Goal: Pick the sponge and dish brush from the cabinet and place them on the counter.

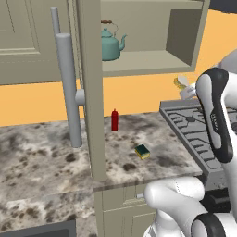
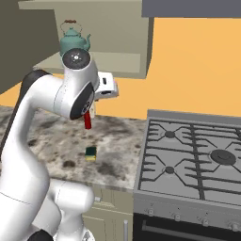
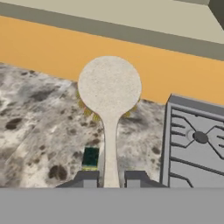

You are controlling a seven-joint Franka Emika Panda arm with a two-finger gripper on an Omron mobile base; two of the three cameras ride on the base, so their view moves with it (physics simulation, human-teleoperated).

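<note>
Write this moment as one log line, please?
gripper: shut on dish brush, held above counter | sponge: on counter | cabinet: open

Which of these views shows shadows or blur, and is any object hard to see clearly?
Left base view: the sponge casts a soft shadow on the counter. Right base view: the arm covers most of the red bottle. Hand view: the dish brush looks large and grainy, held in the shut gripper.

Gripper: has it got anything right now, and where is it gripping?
The gripper is shut on the dish brush, pinching the thin handle near its lower end, with the round head pointing away over the counter.
</note>
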